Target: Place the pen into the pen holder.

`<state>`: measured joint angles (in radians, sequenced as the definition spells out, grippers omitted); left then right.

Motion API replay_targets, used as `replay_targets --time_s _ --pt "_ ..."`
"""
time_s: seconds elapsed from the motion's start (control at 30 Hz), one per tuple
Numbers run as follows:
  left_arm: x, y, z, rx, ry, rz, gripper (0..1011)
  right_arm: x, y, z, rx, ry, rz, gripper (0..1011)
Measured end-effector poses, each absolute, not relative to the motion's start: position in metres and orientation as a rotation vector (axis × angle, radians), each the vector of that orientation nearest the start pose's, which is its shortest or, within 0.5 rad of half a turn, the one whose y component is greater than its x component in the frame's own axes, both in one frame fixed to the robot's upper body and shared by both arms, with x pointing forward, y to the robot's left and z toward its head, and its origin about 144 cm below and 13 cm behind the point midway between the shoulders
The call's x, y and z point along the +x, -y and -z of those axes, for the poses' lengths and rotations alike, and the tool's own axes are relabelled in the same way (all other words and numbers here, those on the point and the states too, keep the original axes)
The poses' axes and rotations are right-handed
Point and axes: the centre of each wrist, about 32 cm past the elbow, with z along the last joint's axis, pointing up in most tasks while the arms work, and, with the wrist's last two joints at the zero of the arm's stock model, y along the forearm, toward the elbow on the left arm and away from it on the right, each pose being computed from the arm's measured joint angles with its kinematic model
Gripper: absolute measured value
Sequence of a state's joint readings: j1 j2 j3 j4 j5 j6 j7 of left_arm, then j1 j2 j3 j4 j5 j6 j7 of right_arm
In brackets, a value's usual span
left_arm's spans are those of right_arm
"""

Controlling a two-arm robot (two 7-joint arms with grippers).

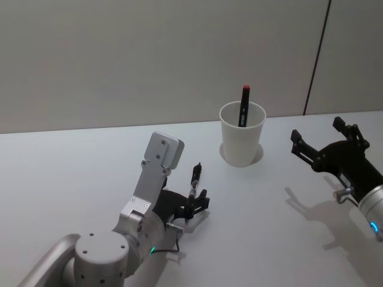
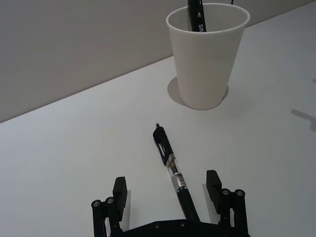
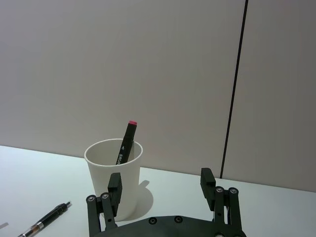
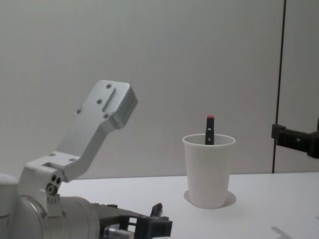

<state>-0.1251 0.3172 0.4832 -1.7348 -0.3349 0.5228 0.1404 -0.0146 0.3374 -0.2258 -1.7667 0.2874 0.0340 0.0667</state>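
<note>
Pen (image 2: 170, 165) inside spread left hand (image 2: 166, 181), label (image 2: 176, 177) unreadable

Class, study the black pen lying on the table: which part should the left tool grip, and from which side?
Grip the pen at its mid-barrel, coming in low and nearly level from its near end with the jaws either side of its length. It lies flat and slim, one end toward the pen holder, and the open left tool straddles it.

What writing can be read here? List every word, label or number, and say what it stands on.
"SRU...": white print on the black marker standing in the pen holder; the letters after the U are cut off by the rim.
Pale label on the pen: print too small to read.
The pen holder itself is plain.
</note>
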Motion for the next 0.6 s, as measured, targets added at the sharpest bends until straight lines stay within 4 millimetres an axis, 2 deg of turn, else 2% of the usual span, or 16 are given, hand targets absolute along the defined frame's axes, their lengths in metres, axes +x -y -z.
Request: replay_targets --time_s 0.6 --pt "0.4514 -0.1529 -1.1956 0.411 -0.228 -1.197 1001 0.4433 0.2371 -1.1887 0.026 0.075 1.23 1001"
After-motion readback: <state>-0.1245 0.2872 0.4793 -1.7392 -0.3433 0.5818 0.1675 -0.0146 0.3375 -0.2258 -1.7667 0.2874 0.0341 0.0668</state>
